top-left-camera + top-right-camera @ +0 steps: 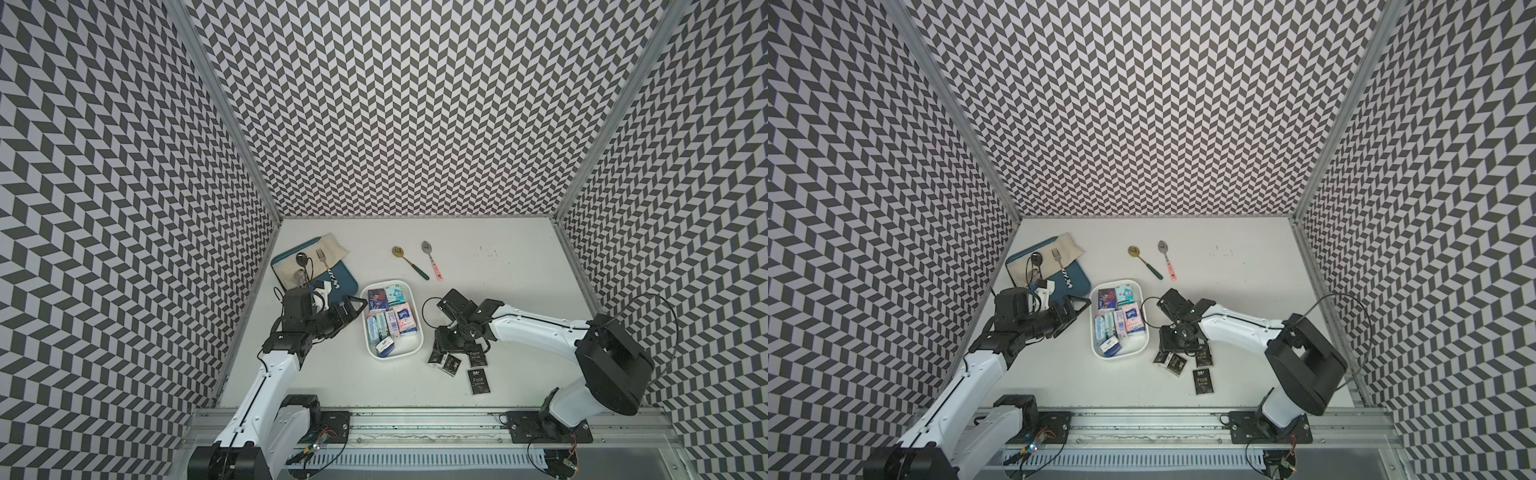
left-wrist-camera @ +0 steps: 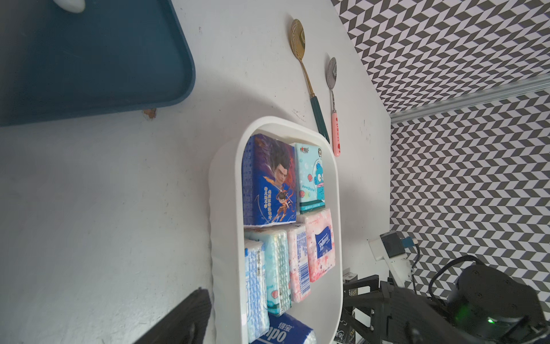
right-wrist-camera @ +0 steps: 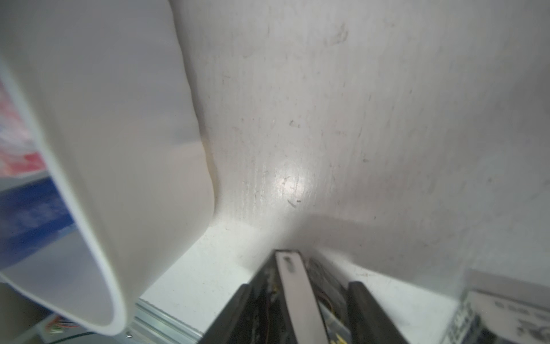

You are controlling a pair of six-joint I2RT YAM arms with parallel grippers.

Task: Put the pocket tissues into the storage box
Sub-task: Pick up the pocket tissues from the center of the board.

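Resting between the narrow-set fingers [image 3: 238,315] of the right hand [image 3: 299,284], whether clamped cannot be told, a black plastic-wrapped tissue packet [image 3: 293,297] could be dropped short of the white plastic storage box [image 3: 125,134] beside that hand if its slick wrapper is pinched off-centre.

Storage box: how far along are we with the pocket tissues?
Done: the coloured packets lie in the storage box. In hand: the right claw straddles a black packet, seen edge-on beside the box; a firm grip isn't clear. Left: that one plus about three black Face packets on the table.
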